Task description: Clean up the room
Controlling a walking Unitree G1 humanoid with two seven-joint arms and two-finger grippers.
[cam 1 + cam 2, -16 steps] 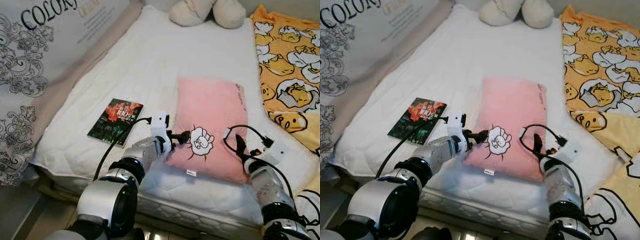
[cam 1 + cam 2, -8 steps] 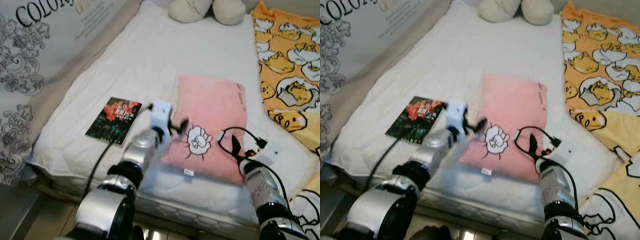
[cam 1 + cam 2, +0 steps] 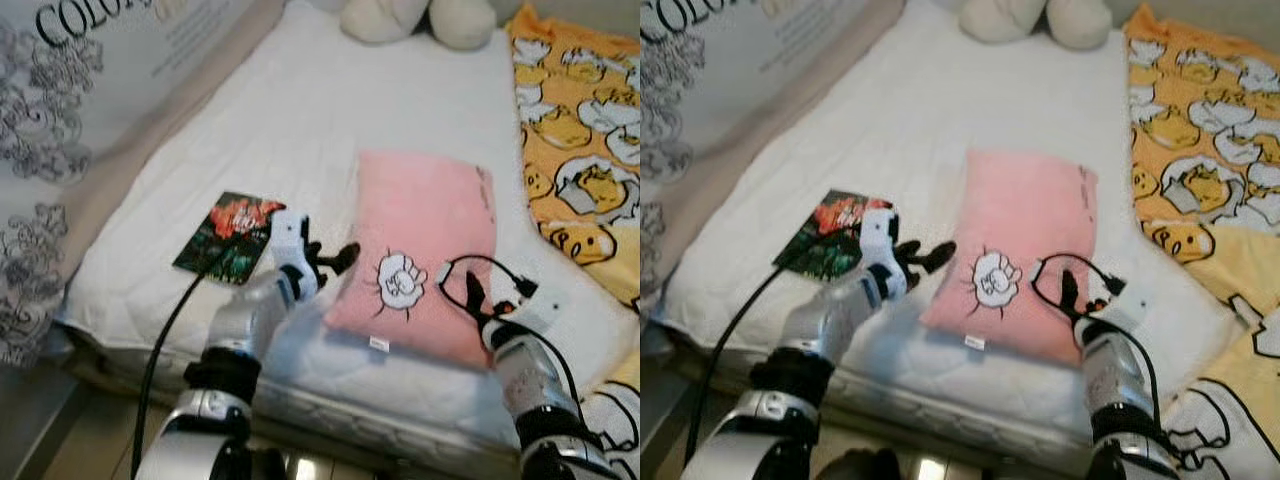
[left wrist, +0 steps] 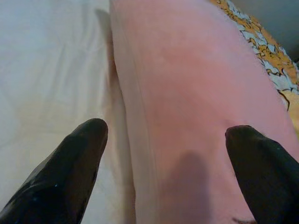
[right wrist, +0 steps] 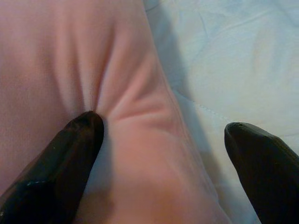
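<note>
Pink pillow [image 3: 425,250] lies flat on the white bed [image 3: 300,110], near its front edge. Left gripper [image 3: 325,258] hovers spread wide at the pillow's left edge, one finger over the sheet, one over the pillow. Right gripper [image 5: 163,154], also parted, straddles the pillow's right edge, one finger [image 5: 70,154] denting the fabric. A book [image 3: 232,235] lies just left.

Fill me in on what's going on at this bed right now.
The robot is working on the pink pillow lying on the white mattress. Its left gripper is open at the pillow's left edge, and its right gripper is open astride the right edge, one fingertip denting the fabric. Nothing is lifted yet. A book lies beside the pillow.
</note>
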